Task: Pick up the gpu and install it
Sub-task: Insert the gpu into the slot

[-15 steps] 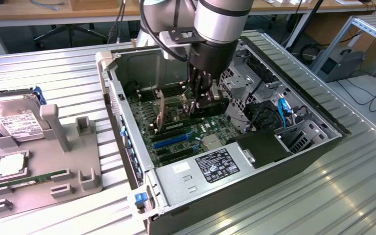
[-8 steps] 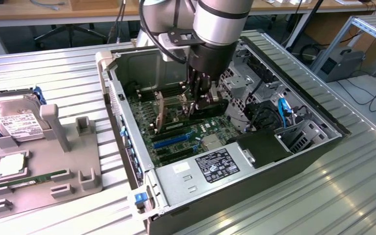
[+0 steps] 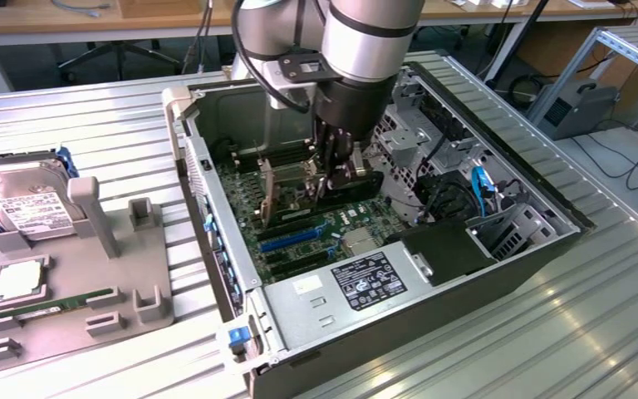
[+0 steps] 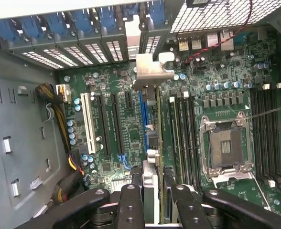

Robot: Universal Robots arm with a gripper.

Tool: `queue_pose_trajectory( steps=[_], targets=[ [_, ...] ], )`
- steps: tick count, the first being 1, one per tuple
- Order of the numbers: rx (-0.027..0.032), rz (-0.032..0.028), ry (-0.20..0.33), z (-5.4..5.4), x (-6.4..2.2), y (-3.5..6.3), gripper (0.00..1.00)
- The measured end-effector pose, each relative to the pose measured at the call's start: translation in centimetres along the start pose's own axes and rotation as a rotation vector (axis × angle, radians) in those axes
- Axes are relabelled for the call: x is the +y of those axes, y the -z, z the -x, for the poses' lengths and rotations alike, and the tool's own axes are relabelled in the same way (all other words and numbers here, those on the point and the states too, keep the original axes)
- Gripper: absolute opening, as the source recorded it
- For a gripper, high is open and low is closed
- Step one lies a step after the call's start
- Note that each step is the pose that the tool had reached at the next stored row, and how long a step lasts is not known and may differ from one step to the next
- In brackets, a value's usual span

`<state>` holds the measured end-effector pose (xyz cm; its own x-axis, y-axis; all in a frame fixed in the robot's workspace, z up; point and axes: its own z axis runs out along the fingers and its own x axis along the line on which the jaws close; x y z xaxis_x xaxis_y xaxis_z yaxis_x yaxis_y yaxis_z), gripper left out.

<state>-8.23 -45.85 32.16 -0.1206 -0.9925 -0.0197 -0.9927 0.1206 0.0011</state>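
The pincer (image 4: pixel 152 200) pinches the gpu (image 4: pixel 152 143) by its upper edge, holding the card on edge inside the open computer case (image 3: pixel 541 249), just above the motherboard (image 4: pixel 116 129) and its expansion slots. The card's pale bracket (image 4: pixel 152 71) is still short of the case's rear slot openings. A hard drive (image 3: pixel 26 208) rests on a grey holder (image 3: pixel 86 291) on the table (image 3: pixel 585 332).

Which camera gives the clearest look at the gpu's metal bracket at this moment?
The wrist view: the gpu stands edge-on over the motherboard, its pale bracket plainly visible near the rear slots, the gripper clamped on it. In the exterior view, the gripper and arm partly hide the gpu.
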Motion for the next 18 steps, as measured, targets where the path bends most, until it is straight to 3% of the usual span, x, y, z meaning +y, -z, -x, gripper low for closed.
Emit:
queue_pose_trajectory(
  steps=[5, 18],
  targets=[
    [0.0, 0.0001, 0.002, -0.05, 0.47, -0.13, 0.27],
    [0.0, 0.0011, 0.053, -0.07, 0.52, -0.42, 0.27]
  ],
)
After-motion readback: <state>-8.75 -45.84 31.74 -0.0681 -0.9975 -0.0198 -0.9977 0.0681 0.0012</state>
